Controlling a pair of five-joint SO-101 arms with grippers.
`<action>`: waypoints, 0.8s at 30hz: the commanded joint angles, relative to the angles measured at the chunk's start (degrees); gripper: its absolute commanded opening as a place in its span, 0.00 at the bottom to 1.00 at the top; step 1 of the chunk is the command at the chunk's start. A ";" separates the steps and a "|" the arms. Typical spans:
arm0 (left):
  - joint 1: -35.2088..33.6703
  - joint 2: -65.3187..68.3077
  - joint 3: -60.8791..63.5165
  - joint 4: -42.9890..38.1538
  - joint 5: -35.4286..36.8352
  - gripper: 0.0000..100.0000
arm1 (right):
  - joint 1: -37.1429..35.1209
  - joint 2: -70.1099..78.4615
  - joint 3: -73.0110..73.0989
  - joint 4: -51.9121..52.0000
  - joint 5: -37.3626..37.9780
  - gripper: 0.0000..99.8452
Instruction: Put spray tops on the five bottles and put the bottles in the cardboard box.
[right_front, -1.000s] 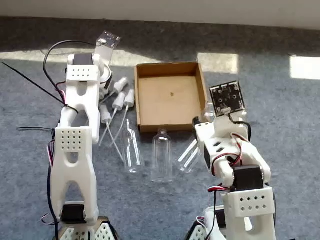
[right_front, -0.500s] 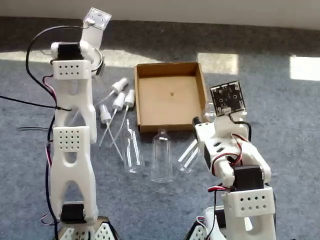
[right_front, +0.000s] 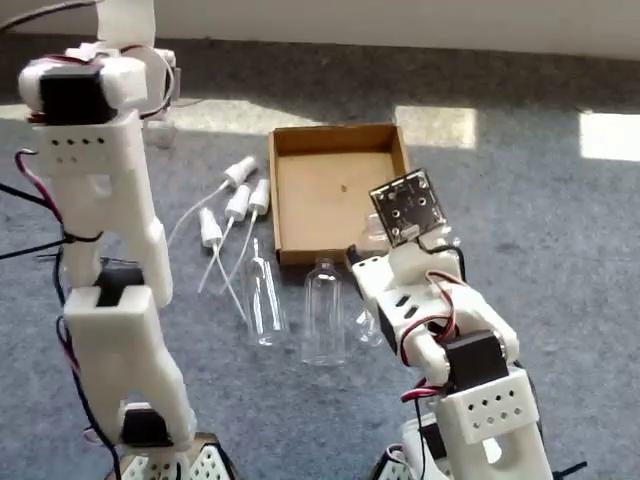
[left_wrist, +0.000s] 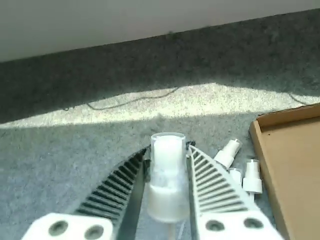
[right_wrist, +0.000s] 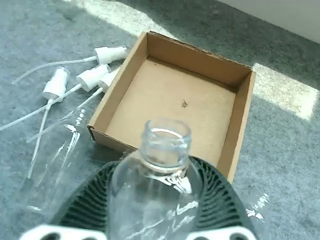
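risk, misthread: the white plastic spray top (left_wrist: 167, 175) must meet the open neck of the clear plastic bottle (right_wrist: 161, 145). The two are held well apart and on different axes, so a skewed approach would likely jam on the rim.
risk, slip: the bottle looks smooth and thin-walled. Screwing torque could spin it in the jaws or squash it.
left arm (right_front: 110, 200): raised high at 10 o'clock of the table, wrist above the grey carpet (right_front: 560, 300) beyond the loose tops.
left gripper (left_wrist: 167, 150): fingers clamped on the spray top, which stands upright between them.
right arm (right_front: 440, 330): low at 5 o'clock, wrist just short of the box's near wall.
right gripper (right_wrist: 160, 172): fingers closed round the bottle's shoulder, neck open and pointing toward the box.
brown cardboard box (right_front: 335, 205): 12 o'clock of table centre, no bottle in it yet.
loose white spray tops (right_front: 237, 203): four, at 9 o'clock of the box.
loose clear bottles (right_front: 323, 310): lying uncapped at 6 o'clock of the box.
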 joint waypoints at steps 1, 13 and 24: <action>0.57 -21.05 18.86 0.26 1.14 0.06 | -2.42 -1.01 -1.10 -3.38 -0.62 0.00; 13.14 -61.32 56.40 -14.15 7.65 0.06 | -6.81 -1.01 14.11 -35.74 -5.71 0.00; 26.77 -78.73 85.05 -47.38 12.04 0.06 | -11.30 -1.27 17.63 -38.02 -5.63 0.00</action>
